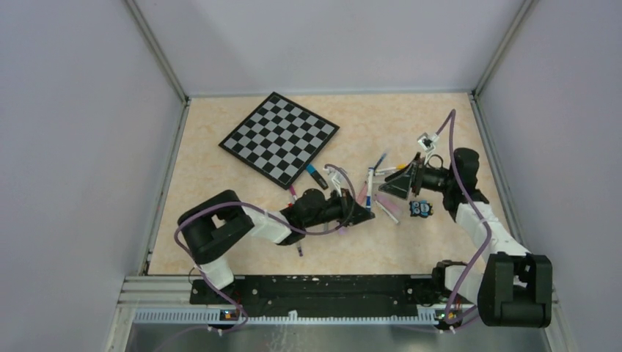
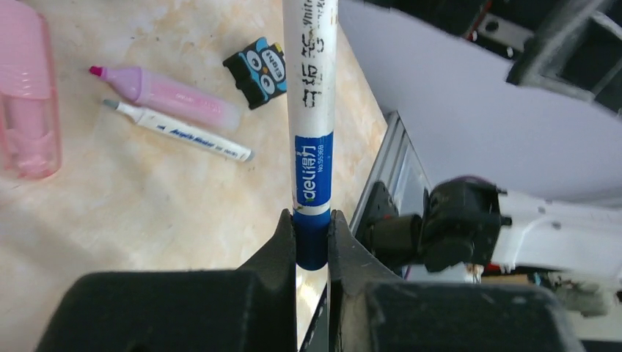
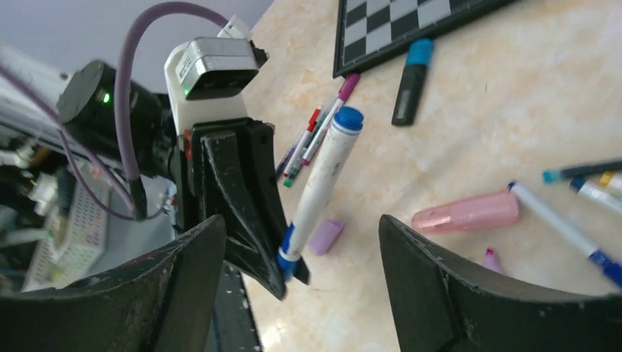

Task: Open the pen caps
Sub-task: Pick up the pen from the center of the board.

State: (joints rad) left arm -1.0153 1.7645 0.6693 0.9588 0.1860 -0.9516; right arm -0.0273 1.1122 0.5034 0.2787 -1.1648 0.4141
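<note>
Pen cap (image 3: pixel 349 117) is sitting on free end of marker (image 2: pixel 312 95), above counter (image 3: pixel 477 110). L claw (image 2: pixel 312 242) is clenching marker tail; R claw (image 3: pixel 301 220) is hanging released opposite. Risk: off-axis pull may be levering marker from grip.

Blue cap (image 2: pixel 312 251) sits on its white marker (image 2: pixel 311 73), pinched by left hand (image 2: pixel 312 218).

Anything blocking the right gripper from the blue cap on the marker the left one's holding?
Nothing visible. The right gripper is open toward the marker held by the left gripper; the blue cap stands free above the table.
</note>
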